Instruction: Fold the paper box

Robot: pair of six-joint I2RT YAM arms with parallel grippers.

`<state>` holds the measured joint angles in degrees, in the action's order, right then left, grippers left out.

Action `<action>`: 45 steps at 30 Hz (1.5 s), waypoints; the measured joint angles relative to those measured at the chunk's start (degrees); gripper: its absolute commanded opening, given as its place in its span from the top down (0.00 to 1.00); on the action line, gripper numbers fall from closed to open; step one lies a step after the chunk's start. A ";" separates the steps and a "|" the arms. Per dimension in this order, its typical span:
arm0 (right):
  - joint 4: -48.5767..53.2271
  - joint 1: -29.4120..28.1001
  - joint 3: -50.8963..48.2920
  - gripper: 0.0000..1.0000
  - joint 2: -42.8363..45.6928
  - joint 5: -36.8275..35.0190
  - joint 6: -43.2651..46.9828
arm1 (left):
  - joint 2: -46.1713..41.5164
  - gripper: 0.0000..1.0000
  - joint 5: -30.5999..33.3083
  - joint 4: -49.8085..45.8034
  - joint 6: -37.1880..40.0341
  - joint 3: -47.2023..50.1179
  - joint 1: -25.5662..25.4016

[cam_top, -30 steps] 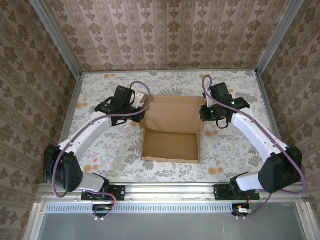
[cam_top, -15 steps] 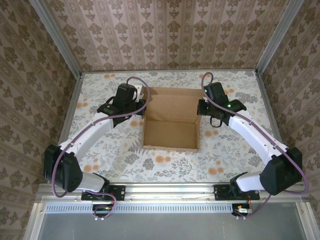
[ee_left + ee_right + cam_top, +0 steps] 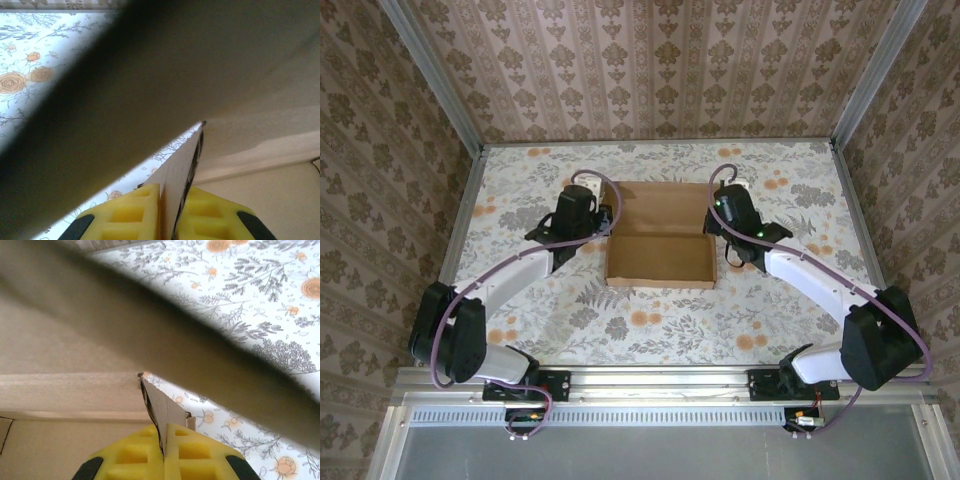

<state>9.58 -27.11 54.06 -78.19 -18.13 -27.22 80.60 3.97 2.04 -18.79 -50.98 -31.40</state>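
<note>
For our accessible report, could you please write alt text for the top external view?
The left gripper and the right gripper pinch a brown paper box by its left and right sides, both shut on the cardboard. The open box lies on a floral-patterned table enclosed by walls of patterned wallpaper.

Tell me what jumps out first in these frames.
The brown paper box sits mid-table on the floral table, with a white arm reaching in from each side. In the wrist views, the left pincer and the right pincer each have yellow pads clamped on a thin cardboard wall of the box.
</note>
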 measured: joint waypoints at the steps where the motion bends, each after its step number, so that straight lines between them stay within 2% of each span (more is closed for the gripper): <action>1: -1.20 -0.46 -0.74 0.96 0.02 -0.87 0.00 | -0.17 0.87 0.70 1.33 -0.17 0.79 -0.26; 13: -12.76 -4.76 -9.86 0.96 3.23 -7.21 -0.76 | -7.89 0.85 7.41 10.05 -7.04 12.35 -4.42; 27: -18.97 -6.97 -15.02 0.96 4.98 -10.23 -3.54 | -10.05 0.83 13.88 16.15 -16.11 17.88 -8.68; 45: -19.98 -7.61 -16.35 0.96 5.88 -10.67 -4.52 | -11.34 0.81 13.64 15.58 -27.43 18.29 -8.74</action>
<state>-10.39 -34.72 37.71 -72.31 -28.80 -31.75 69.25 17.61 17.63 -46.22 -32.69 -40.14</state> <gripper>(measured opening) 0.068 0.190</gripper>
